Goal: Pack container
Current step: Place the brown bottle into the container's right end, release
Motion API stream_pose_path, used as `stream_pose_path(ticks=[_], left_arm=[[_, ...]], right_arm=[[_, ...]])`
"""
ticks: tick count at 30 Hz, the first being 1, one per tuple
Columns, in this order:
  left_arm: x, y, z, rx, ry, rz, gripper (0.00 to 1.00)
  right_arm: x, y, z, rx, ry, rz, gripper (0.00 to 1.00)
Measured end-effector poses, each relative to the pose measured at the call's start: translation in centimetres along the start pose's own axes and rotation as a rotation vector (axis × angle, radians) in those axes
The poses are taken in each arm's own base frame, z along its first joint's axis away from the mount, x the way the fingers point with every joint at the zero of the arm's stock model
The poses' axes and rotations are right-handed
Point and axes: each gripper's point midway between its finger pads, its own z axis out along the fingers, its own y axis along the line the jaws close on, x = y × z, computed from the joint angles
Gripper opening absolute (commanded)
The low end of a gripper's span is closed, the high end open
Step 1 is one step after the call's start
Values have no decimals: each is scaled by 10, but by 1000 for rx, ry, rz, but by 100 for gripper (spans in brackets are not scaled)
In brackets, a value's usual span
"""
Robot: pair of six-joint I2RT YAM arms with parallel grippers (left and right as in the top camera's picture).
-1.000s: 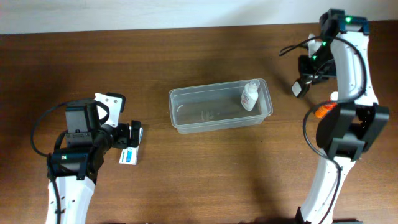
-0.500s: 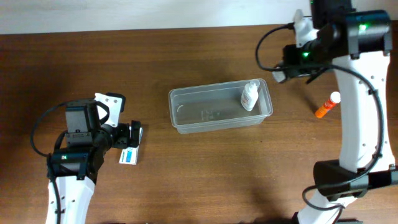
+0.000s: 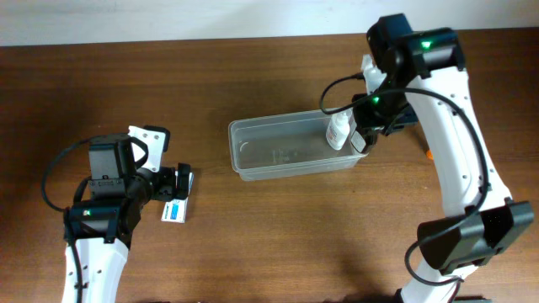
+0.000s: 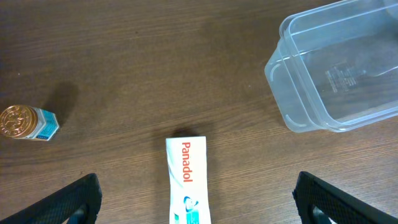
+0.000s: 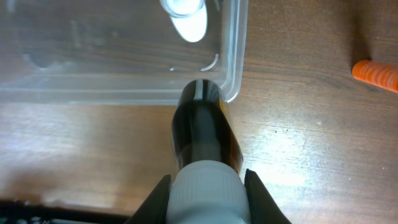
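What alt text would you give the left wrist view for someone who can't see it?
A white Panadol box lies on the wooden table, centred between the fingers of the open left gripper. One rounded end of the clear container, empty in the part shown, sits at upper right, apart from the box; a small gold-lidded jar is at far left.

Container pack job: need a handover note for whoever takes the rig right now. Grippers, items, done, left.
Left gripper: open above the Panadol box, not gripping it.
Right gripper: shut on a dark bottle, whose tip is at the right-end corner of the container; not released.
Done: the white bottle is in the container.
Left: drop the dark bottle in; then probably the Panadol box, the gold-lidded jar and the orange item, all on the table outside.
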Motion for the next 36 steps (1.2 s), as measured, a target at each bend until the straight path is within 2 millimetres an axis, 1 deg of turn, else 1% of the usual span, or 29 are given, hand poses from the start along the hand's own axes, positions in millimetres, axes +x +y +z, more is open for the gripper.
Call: stream_pose_path(ticks=[4,7,15,20,24,30,36], left_arm=[[0,0,0,0,0,0,99],[0,0,0,0,0,0,99],[0,0,0,0,0,0,99],[0,0,0,0,0,0,100],[0,0,0,0,0,0,100],[0,0,0,0,0,0,99],[0,0,0,0,0,0,99]], right_arm=[[-4,-3,22,17,11,2,18],[-7,-4,32,21,8,3,18],[-25,-3,33,16,-63,1,18],[-22,-2,37,17,-51,-1,18],[-18,-3,55,20,-20,-1,18],[-20,-4,84,20,-19,-1,18],[-27,-4,100,18,-50,-2,18]])
